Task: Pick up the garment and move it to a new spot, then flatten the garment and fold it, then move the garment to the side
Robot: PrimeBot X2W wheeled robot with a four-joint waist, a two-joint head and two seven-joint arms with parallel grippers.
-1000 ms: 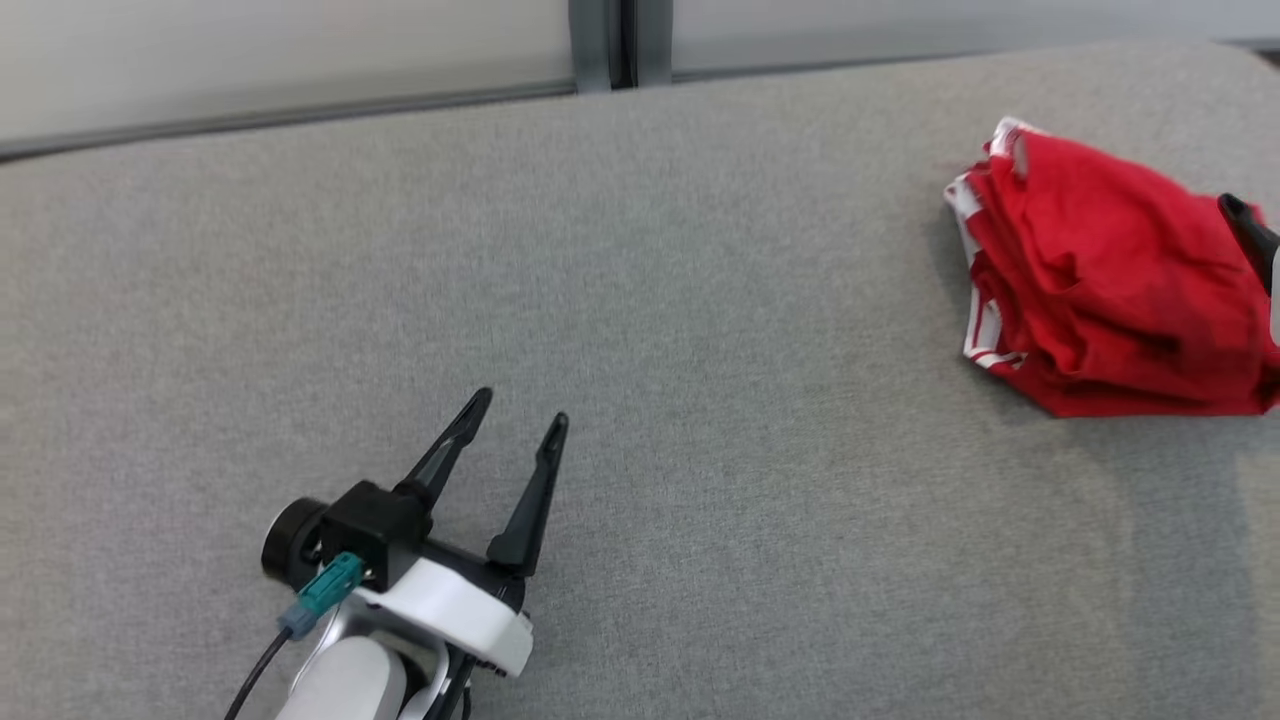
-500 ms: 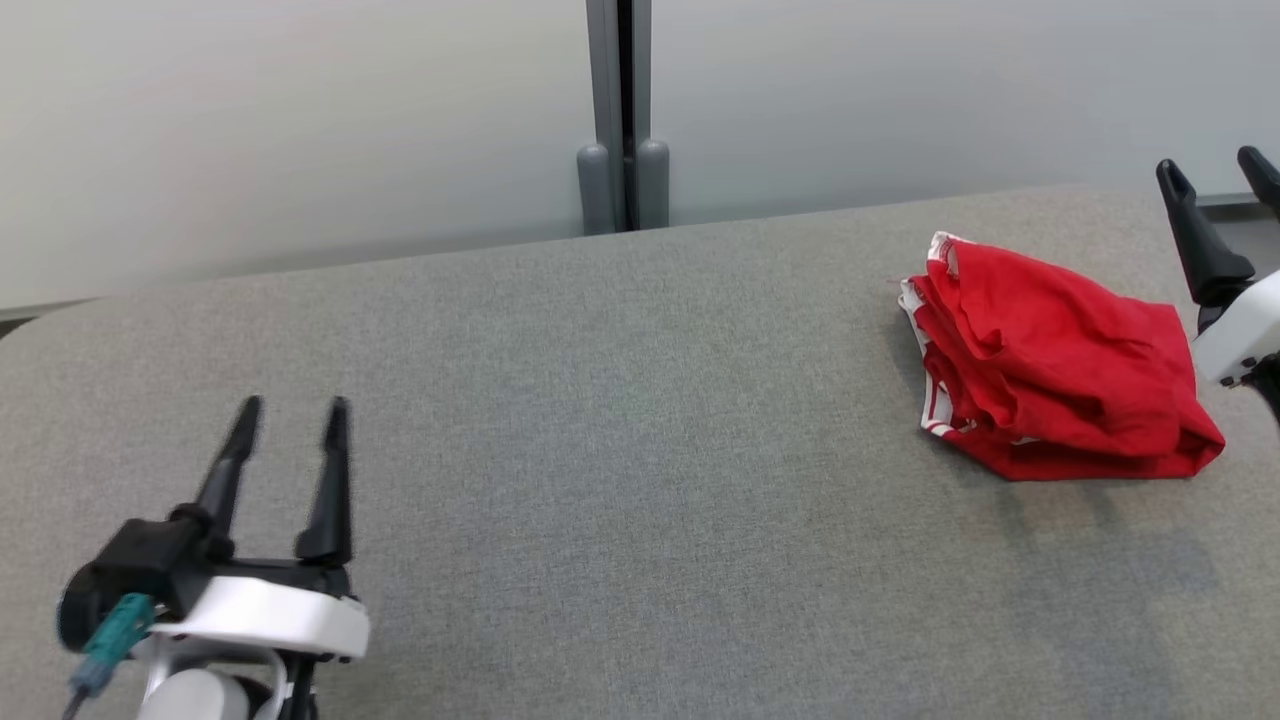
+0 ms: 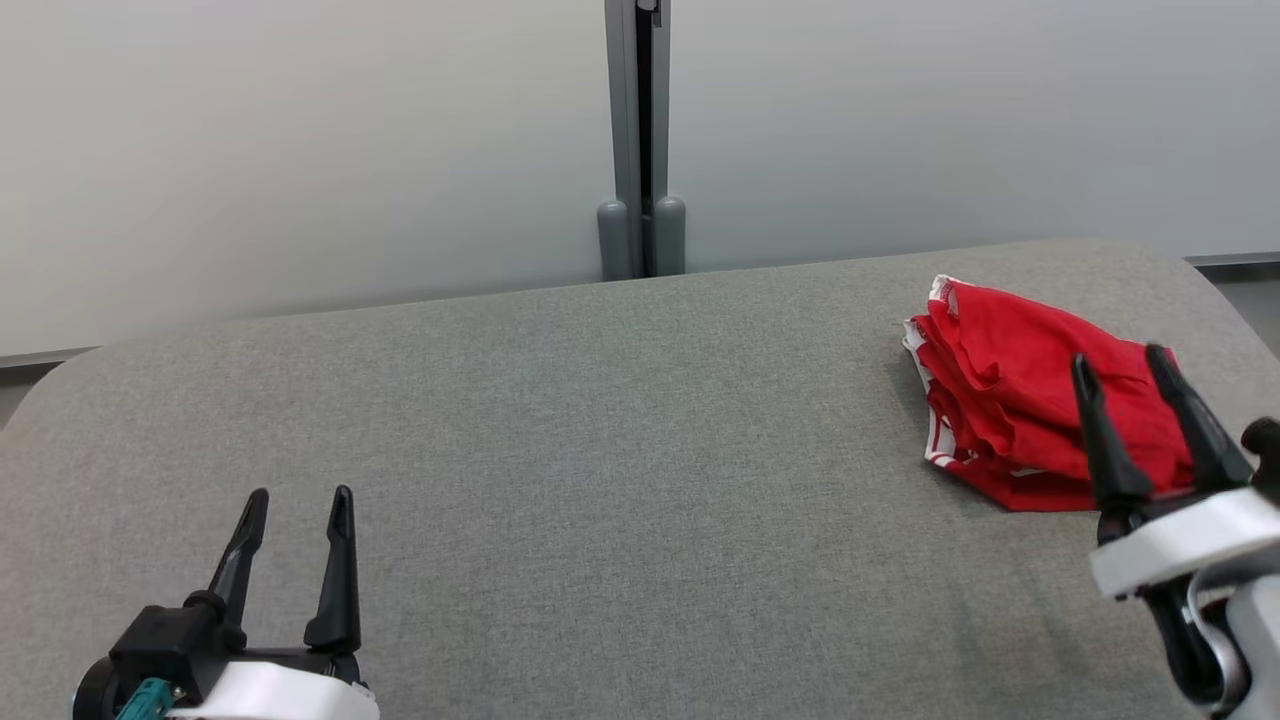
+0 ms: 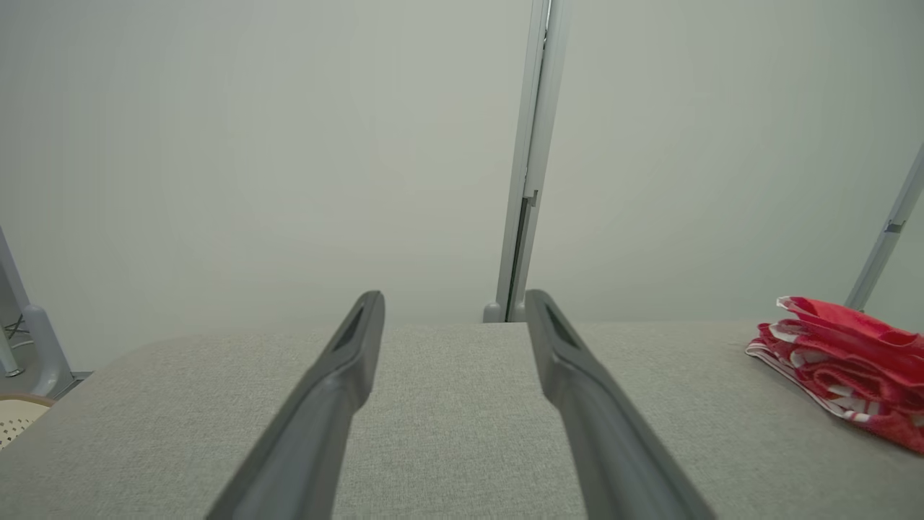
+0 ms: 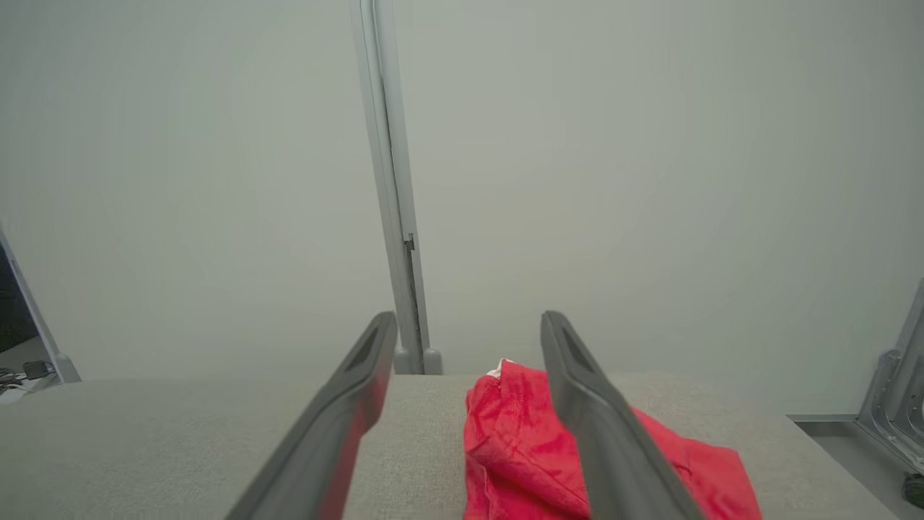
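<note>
A red garment [image 3: 1020, 400] with white-striped trim lies bunched and roughly folded near the right end of the grey padded table [image 3: 600, 480]. It also shows as a red garment [image 4: 844, 361] at the right of the left wrist view and as a red garment [image 5: 520, 448] ahead in the right wrist view. My right gripper [image 3: 1122, 362] stands open just in front of the garment, fingers pointing at it, holding nothing. My left gripper [image 3: 300, 498] stands open at the lower left, far from the garment, with nothing between its fingers.
A pale wall runs behind the table, with a grey vertical post [image 3: 640, 140] at its middle. The table's rounded corners show at the far left and far right. A metal frame [image 5: 895, 390] stands off the table's right end.
The camera has tilted up, showing more wall. My right gripper has come from the right edge down to in front of the garment. My left gripper sits lower in the picture.
</note>
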